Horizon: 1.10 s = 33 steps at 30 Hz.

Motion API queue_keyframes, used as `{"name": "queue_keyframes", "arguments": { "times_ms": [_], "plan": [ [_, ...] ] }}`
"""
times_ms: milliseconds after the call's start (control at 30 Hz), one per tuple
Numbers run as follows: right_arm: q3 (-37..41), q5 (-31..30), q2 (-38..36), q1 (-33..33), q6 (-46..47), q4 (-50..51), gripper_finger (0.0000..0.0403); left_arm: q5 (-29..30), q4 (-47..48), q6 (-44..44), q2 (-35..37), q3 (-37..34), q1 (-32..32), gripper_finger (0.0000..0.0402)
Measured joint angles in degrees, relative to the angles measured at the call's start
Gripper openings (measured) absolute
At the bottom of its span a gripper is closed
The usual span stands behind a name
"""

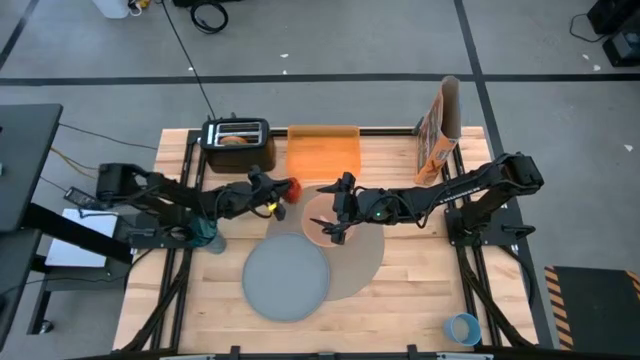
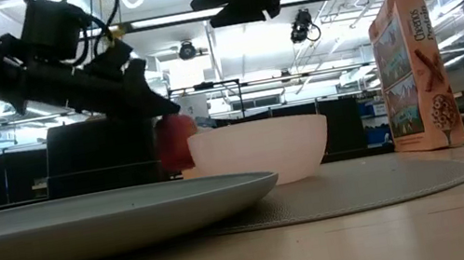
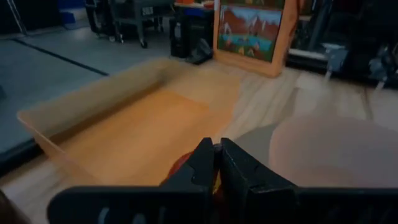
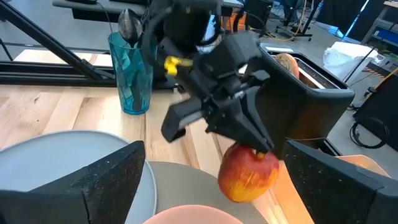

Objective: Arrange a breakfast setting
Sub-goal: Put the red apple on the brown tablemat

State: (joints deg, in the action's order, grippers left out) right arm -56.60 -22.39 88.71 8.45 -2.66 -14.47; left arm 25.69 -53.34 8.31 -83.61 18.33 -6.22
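A red apple (image 4: 249,174) hangs at my left gripper (image 4: 264,149), which is shut on its top, just left of the pale pink bowl (image 1: 322,222). The bowl stands on the taupe mat (image 1: 355,262), and the grey plate (image 1: 287,280) overlaps the mat's near left. My right gripper (image 1: 335,212) hovers open above the bowl, facing the apple. A bagel (image 1: 236,140) sticks up from the black toaster (image 1: 238,145). A metal spoon (image 4: 127,25) stands in a teal glass (image 4: 130,71). The small blue cup (image 1: 462,327) sits at the near right corner. My left gripper pinches the apple at its very top (image 4: 256,155), where the stem is, with only the tips of its shut fingers (image 3: 211,165). The fingers come from the table's left, slanting slightly down. The apple hangs upright below the tips; whether its underside touches the table I cannot tell.
The orange tray (image 1: 323,152) lies at the far edge behind the apple and bowl. A cereal box (image 1: 438,130) stands at the far right. The teal glass (image 1: 207,238) is at the left, under my left arm.
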Motion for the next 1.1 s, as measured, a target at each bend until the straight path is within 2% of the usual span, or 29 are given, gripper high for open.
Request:
{"name": "queue_keyframes", "arguments": {
  "times_ms": [267, 567, 767, 933, 1100],
  "plan": [
    [0.0, 0.0, 0.02, -0.01, 0.0, 0.23, 0.0388, 0.55, -2.05, 0.93, -4.85, 0.14, -0.11, 0.0019],
    [0.0, 0.0, 0.02, -0.02, 0.0, 0.26, 0.0387, 0.9, -2.43, 0.1, -4.88, 0.15, -0.53, 0.0019],
    [0.02, 0.0, 0.02, -0.02, -0.01, 0.26, 0.0387, 1.25, -3.99, -1.11, -4.88, 0.07, -3.64, 0.002],
    [0.02, 0.0, 0.02, -0.02, 0.0, 0.28, 0.0387, -8.0, -3.21, -2.51, -4.83, 0.98, -7.4, 0.002],
    [0.02, 0.0, 0.04, -0.02, -0.02, 0.62, 0.0387, -14.24, -1.53, -3.61, -4.81, 1.66, -9.23, 0.002]
  ]
}}
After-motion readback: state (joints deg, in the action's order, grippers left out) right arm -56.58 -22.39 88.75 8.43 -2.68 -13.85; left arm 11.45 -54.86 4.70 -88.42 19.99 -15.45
